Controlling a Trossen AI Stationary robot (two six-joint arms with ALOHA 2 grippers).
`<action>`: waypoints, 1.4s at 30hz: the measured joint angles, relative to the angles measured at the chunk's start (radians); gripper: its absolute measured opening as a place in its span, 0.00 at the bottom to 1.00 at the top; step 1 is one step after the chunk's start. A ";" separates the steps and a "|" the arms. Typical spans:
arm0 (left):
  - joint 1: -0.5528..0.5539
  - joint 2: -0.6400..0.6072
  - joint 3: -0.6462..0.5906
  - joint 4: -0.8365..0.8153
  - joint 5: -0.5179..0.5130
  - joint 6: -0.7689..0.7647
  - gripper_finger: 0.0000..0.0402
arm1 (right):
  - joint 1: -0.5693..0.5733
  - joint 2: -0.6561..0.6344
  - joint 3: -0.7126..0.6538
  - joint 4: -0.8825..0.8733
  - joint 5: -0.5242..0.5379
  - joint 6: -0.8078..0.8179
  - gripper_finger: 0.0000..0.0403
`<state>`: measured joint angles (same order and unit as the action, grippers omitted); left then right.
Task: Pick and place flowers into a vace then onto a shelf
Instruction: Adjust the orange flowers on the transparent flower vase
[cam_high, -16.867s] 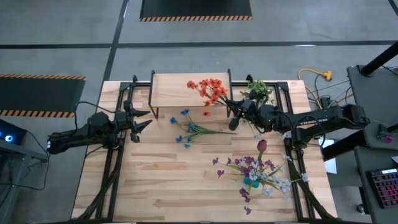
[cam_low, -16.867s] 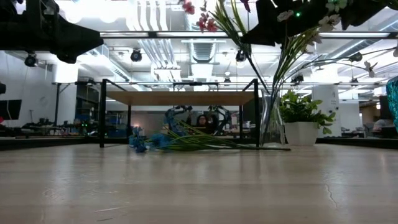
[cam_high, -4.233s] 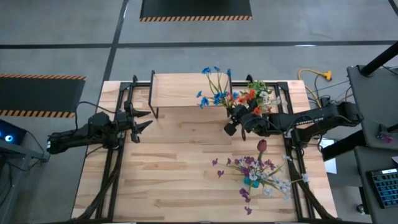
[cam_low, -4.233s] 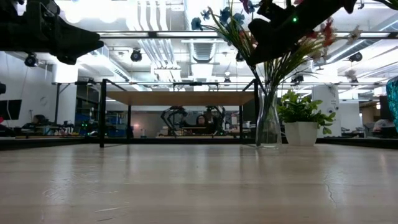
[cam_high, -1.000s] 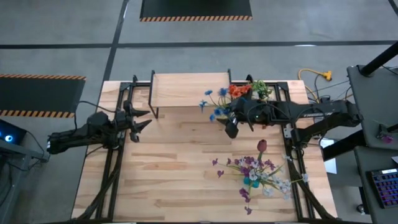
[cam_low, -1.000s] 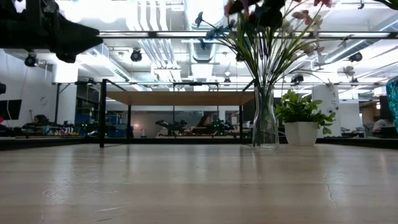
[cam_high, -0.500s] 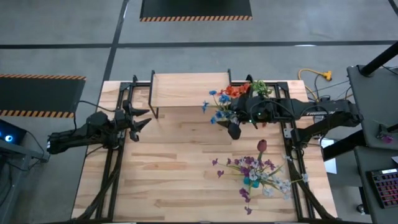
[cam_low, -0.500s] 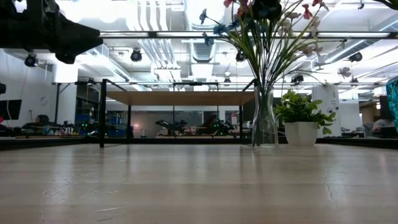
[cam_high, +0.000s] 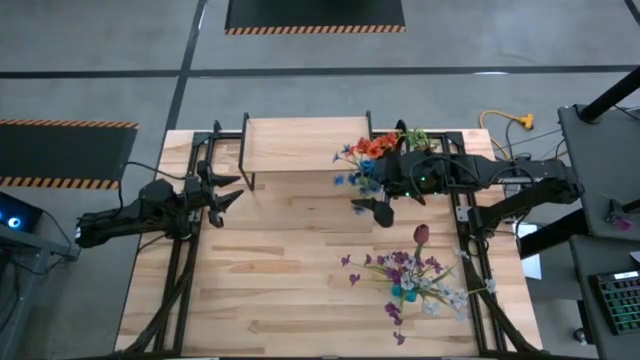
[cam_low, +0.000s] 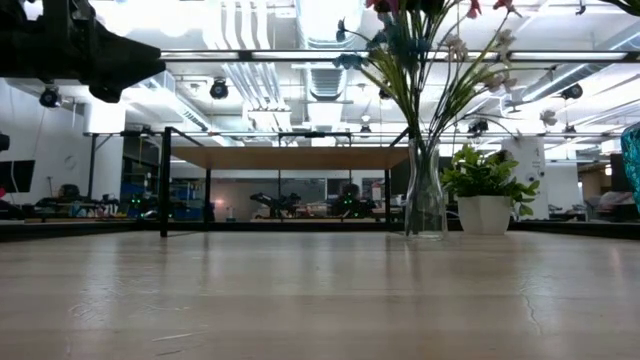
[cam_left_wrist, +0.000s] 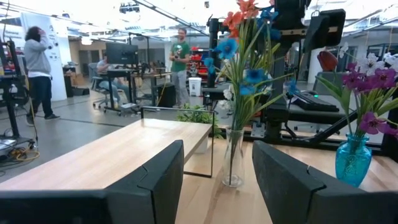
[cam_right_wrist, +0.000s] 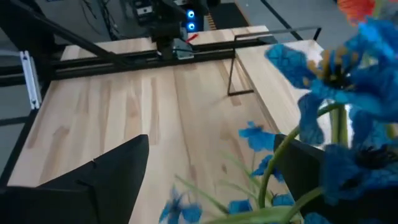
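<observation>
A clear glass vase (cam_low: 425, 200) stands on the table, just right of the shelf (cam_high: 300, 145). It holds the flowers (cam_high: 362, 160), with orange and blue blooms (cam_left_wrist: 245, 59) spreading above its neck. My right gripper (cam_high: 375, 208) hangs open over the table, just on the near side of the bouquet. Blue blooms (cam_right_wrist: 336, 81) show close beside one of its fingers. It is above the low view's top edge. My left gripper (cam_high: 235, 192) waits open at the table's left, level, pointing toward the vase (cam_left_wrist: 233, 158).
A blue vase (cam_high: 408, 292) with purple and white flowers and a dark red bloom (cam_high: 421, 234) stands near the right edge. A small potted plant (cam_low: 487, 195) sits at the far right, behind the clear vase. Bare tabletop (cam_high: 270, 280) lies in the middle and near left.
My right gripper has risen out of the blooms, leaving the low view's top edge, and has rolled so both fingers show spread in the high view. The bouquet stays in the vase. Its blue blooms have swung slightly toward the table's right.
</observation>
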<state>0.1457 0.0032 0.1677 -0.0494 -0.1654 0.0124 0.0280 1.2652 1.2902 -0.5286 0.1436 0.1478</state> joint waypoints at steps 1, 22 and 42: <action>0.000 0.000 0.000 0.000 0.000 0.000 0.44 | 0.000 0.000 0.001 -0.002 0.000 -0.007 0.84; 0.000 0.000 0.000 0.000 0.000 -0.011 0.44 | -0.009 0.000 0.092 -0.180 -0.065 0.112 0.84; 0.000 0.000 -0.001 0.000 -0.001 -0.032 0.44 | -0.031 0.192 0.369 -0.449 -0.039 0.060 0.82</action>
<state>0.1459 0.0032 0.1669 -0.0490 -0.1661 -0.0193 -0.0030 1.4572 1.6595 -0.9772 0.1051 0.2081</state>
